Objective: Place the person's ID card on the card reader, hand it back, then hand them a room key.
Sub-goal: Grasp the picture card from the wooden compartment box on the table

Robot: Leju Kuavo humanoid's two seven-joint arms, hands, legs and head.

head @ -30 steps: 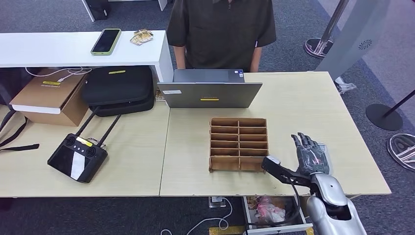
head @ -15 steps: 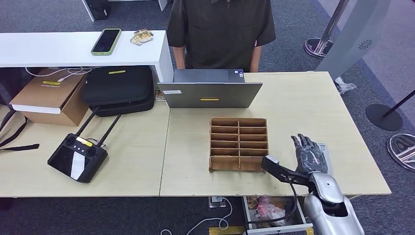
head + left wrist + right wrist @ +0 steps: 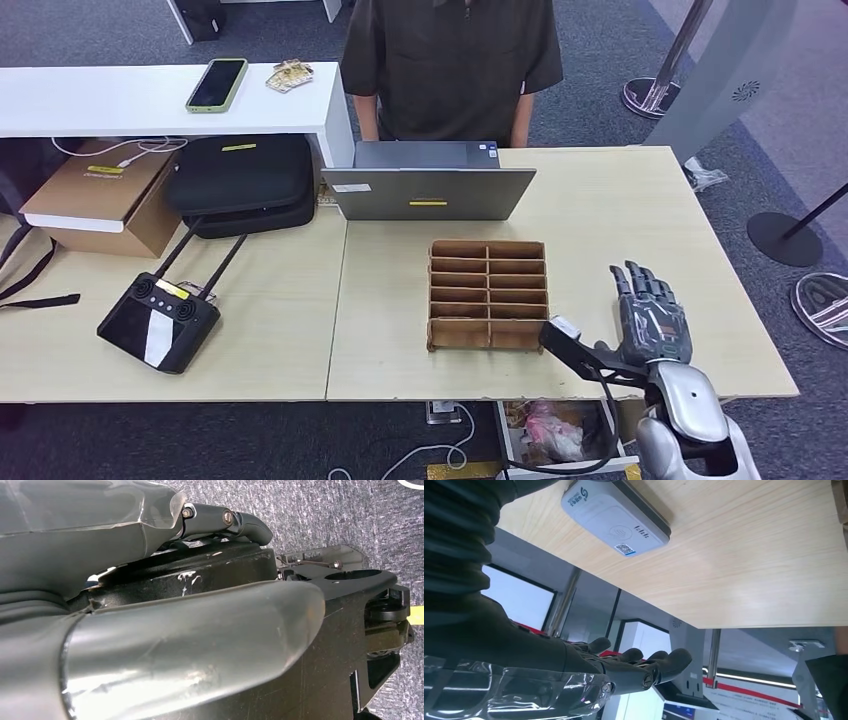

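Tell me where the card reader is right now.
The card reader lies flat on the wooden table, seen in the right wrist view close by the right robot hand; that hand hides it in the head view.

Head view high, looking down over the worktop (image 3: 620, 210); right wrist view close, sharing its right edge; left wrist view near floor.

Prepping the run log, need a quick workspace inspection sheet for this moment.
Surface: light wood table, two desks joined.
Job's things: card reader flat on table, nothing on it; wooden slot tray, contents cannot be told; ID card and room key: nothing seen.
Clutter: laptop, black case, cardboard box, remote controller, phone.
Hands: right hand raised above table, fingers apart, holding nothing; left hand state unclear.
Cables: white cable over top of box.
Surroundings: person across table; stanchion bases.
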